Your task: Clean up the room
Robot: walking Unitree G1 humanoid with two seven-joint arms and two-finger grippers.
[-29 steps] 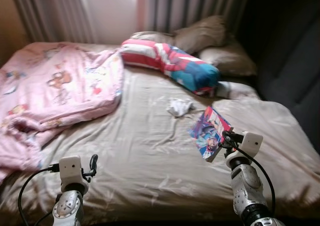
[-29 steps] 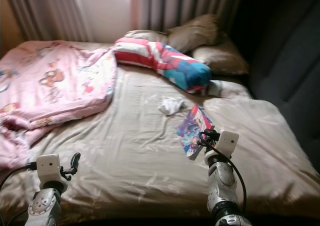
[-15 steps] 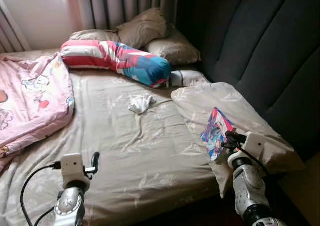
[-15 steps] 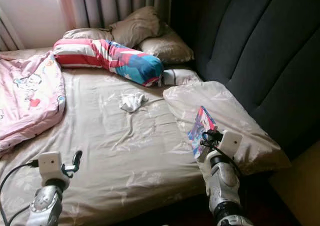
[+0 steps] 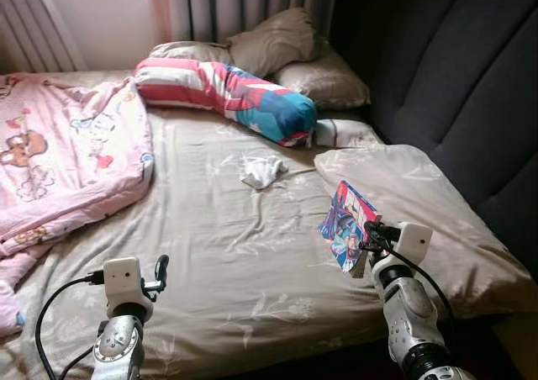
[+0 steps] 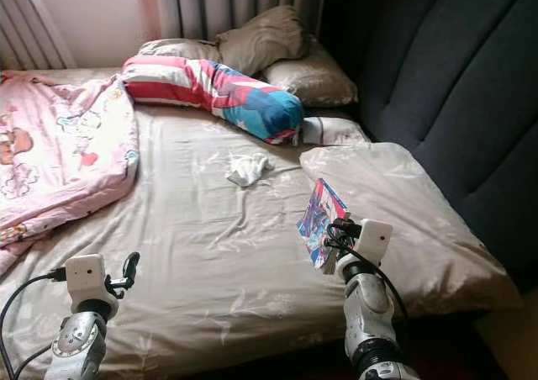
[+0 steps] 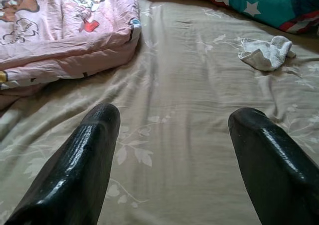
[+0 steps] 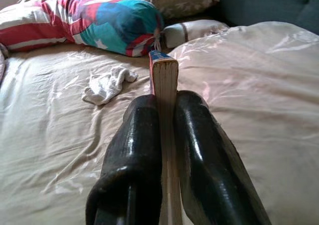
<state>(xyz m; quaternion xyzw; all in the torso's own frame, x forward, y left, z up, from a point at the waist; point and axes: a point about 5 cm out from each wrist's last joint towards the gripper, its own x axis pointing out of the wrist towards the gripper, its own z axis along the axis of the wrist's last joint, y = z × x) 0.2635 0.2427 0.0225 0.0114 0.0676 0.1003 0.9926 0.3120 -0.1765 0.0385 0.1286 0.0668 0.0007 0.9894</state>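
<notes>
Partway through the tidy, by the look of it: right pincer (image 5: 363, 244) clenched on a colourful book (image 5: 345, 225), held upright on edge above the right side of the bed (image 5: 252, 254), clear of the sheet and near the flat beige pillow (image 5: 420, 203); in the right wrist view, book pinched between the two black fingers (image 8: 134, 150), page edges facing the camera. Left pincer (image 7: 174, 160) released, fingers wide apart, hovering low over bare sheet and holding nothing. Still to do, judging from the scene: book not yet put anywhere, small white cloth (image 5: 263, 171) lying crumpled mid-bed, pink cartoon blanket (image 5: 67, 161) bunched in a heap along the left side, striped bolster (image 5: 227, 94) slanted across the bedhead in front of two brown pillows (image 5: 294, 52). Against the frame half a second back, whole view swung leftward, so more of the pink blanket and less of the dark padded headboard (image 5: 454, 86) in sight: camera turn, not a shift of the bedding. Book in the same grip and same upright pose; left pincer just as open and idle.
</notes>
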